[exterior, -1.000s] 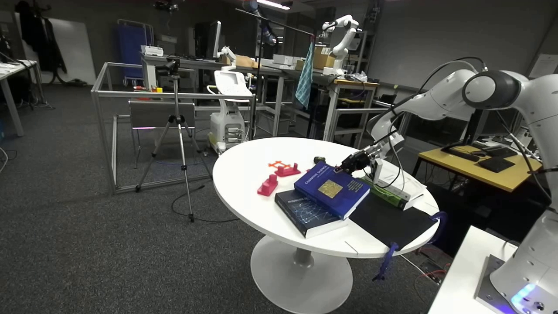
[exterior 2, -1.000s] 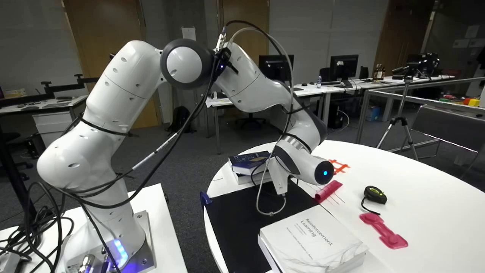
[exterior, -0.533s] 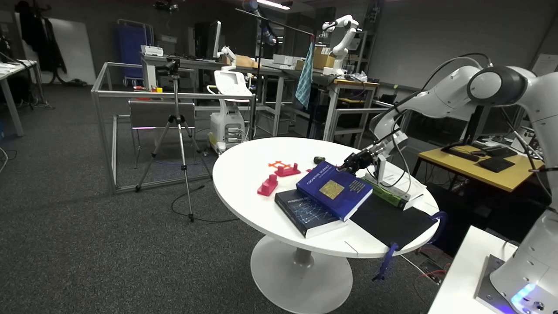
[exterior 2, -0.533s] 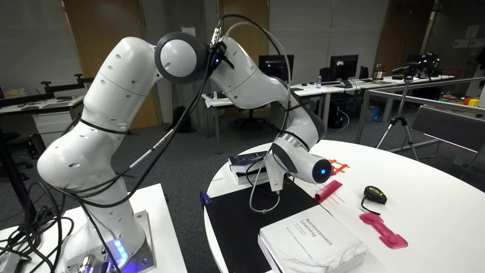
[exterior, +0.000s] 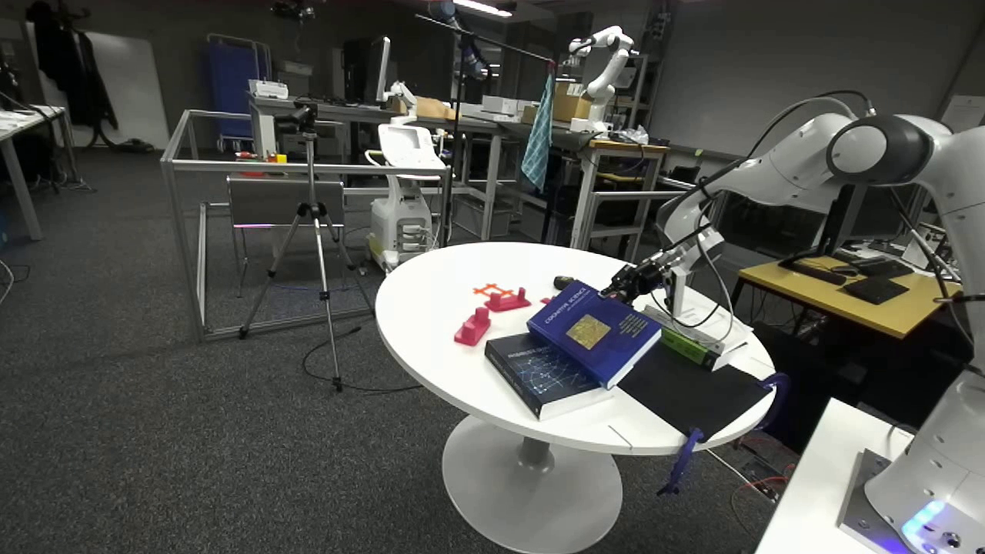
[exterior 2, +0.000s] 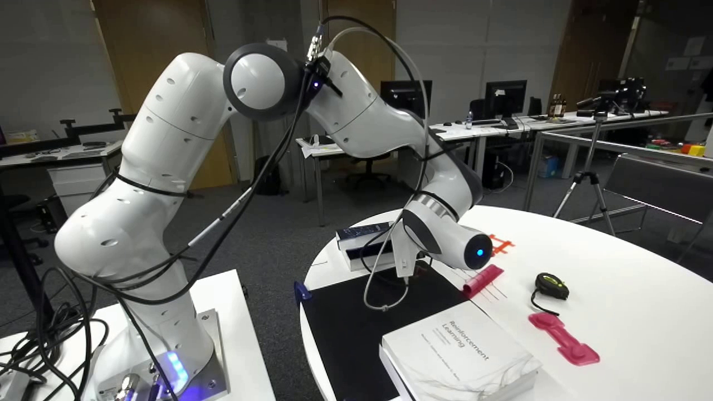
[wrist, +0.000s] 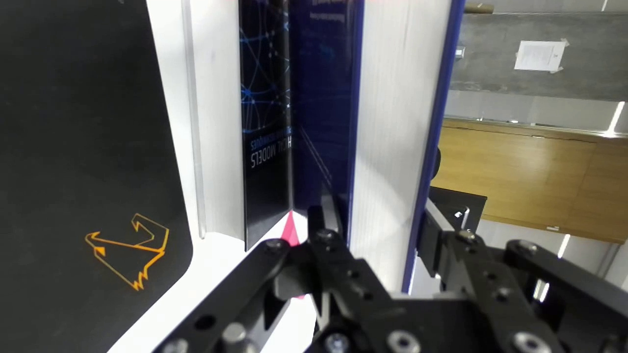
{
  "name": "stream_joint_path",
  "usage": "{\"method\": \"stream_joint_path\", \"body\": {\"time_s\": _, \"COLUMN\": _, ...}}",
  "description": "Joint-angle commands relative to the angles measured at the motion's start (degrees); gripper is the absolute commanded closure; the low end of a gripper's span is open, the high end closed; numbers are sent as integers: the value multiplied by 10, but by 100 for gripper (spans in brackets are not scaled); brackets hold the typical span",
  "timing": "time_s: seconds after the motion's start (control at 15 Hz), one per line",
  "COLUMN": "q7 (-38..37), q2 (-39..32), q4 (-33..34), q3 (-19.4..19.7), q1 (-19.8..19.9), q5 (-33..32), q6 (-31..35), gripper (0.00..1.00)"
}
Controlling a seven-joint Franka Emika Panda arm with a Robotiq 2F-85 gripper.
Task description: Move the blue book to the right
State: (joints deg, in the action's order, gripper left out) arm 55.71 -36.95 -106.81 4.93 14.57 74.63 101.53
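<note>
The blue book, titled Cognitive Science (exterior: 616, 350), lies tilted on a dark navy book (exterior: 531, 377), with its edge on my gripper's side raised. My gripper (exterior: 609, 295) holds that edge. In the wrist view the blue book (wrist: 387, 137) stands between the two fingers of my gripper (wrist: 375, 220), one on each cover. A wedge-shaped gap opens between the blue book and the navy book (wrist: 265, 88). The far end of the two stacked books (exterior 2: 365, 245) shows in an exterior view, partly behind my arm; the gripper is hidden there.
A flat black sheet (exterior: 692, 388) lies beside the stack, with blue ties at the table edge. A thick white Reinforcement Learning book (exterior 2: 457, 351) lies on it. Red plastic parts (exterior: 472, 327), an orange piece (exterior: 492, 290) and a tape measure (exterior 2: 551, 285) lie on the round white table (exterior: 431, 308).
My gripper has moved slightly to the right and up in an exterior view. The blue book has shifted and tilted along with it. The navy book has not moved.
</note>
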Motion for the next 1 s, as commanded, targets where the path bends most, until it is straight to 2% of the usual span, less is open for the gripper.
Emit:
{"method": "stream_joint_path", "body": {"time_s": 0.0, "q7": -40, "q2": 38, "q4": -11, "q3": 4, "q1": 3, "q5": 11, "q6": -36, "gripper": 82}}
{"method": "stream_joint_path", "body": {"time_s": 0.33, "q7": -55, "q2": 36, "q4": -3, "q3": 5, "q1": 9, "q5": -13, "q6": -68, "gripper": 82}}
{"method": "stream_joint_path", "body": {"time_s": 0.67, "q7": -79, "q2": 32, "q4": 21, "q3": 9, "q1": 26, "q5": -51, "q6": -146, "gripper": 82}}
{"method": "stream_joint_path", "body": {"time_s": 0.93, "q7": -92, "q2": 29, "q4": 41, "q3": 16, "q1": 39, "q5": -46, "q6": -192, "gripper": 82}}
